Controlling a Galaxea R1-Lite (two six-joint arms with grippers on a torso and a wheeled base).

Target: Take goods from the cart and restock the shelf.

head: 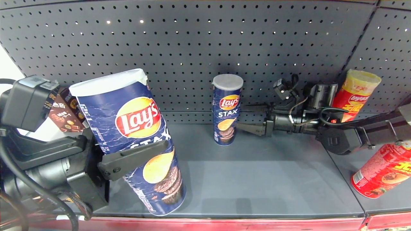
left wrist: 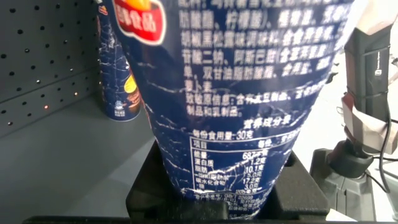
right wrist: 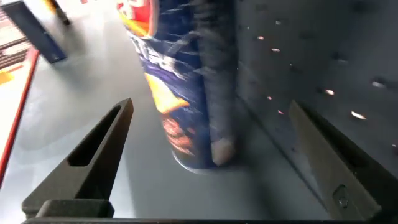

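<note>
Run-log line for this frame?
left gripper: shut on tilted blue can, shelf front | right gripper: open, beside upright blue can | red cans at right

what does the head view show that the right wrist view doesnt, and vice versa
Head view: the left tool shut on a tilted blue can, a brown box, a far red can and a near red can. Right wrist view: the foot of the standing blue can close up, next to the back panel. Both: that can, the panel, the open right tool, the grey shelf.
</note>
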